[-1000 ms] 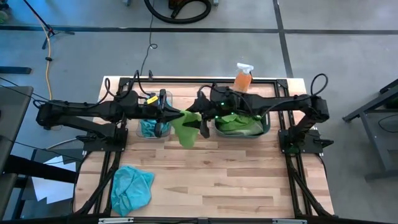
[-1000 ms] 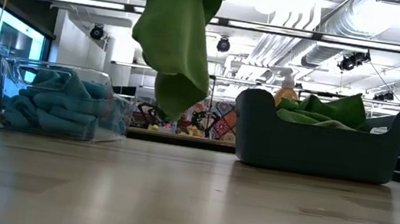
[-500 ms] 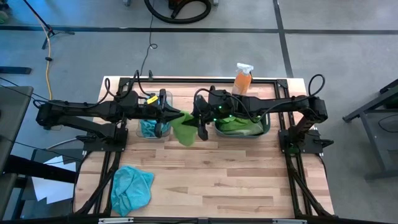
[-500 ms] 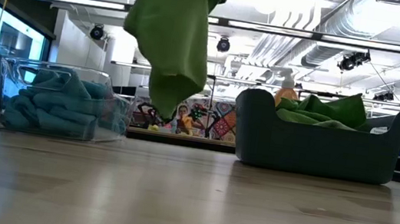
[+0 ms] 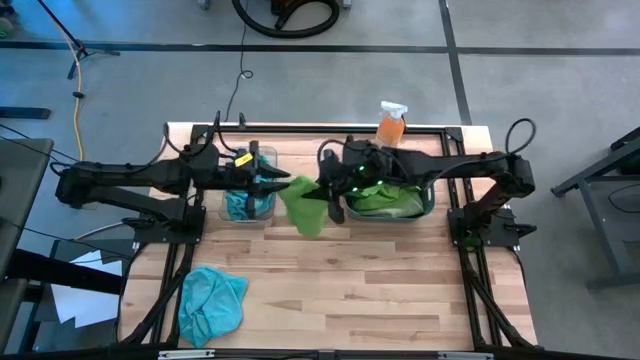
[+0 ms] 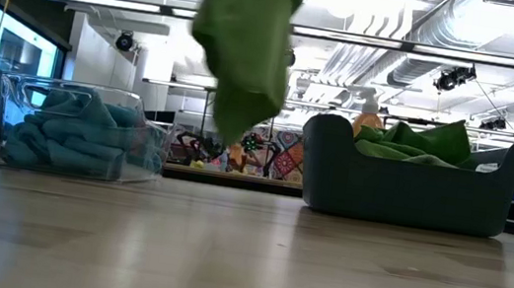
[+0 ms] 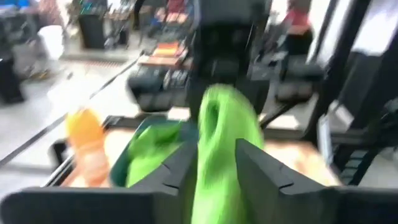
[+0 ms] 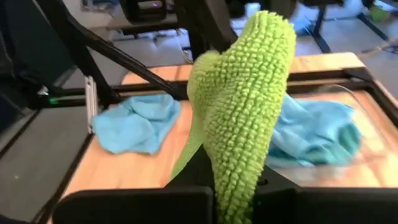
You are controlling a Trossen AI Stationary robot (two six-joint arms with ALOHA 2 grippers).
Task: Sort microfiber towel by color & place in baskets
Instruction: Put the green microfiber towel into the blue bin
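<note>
Green microfiber towel point(image 5: 305, 207) hanging in the air above the middle of the table point(image 5: 350, 300), between the 2 baskets and clear of the wood. Right gripper point(image 5: 322, 192) pressed together on the towel's top edge, pinching it. Left gripper point(image 5: 283, 183) just beside it over the clear basket point(image 5: 247, 201), fingers point(image 7: 180, 171) parted on either side of the cloth, not clamping it. Clear basket near the table's far edge, left of centre, holding blue towels. Dark teal-grey tub point(image 5: 388, 201) near the far edge, right of centre, holding green towels. Another blue towel point(image 5: 211, 303) lying crumpled near the front-left corner. Orange spray bottle point(image 5: 391, 124) standing at the far edge behind the tub.
</note>
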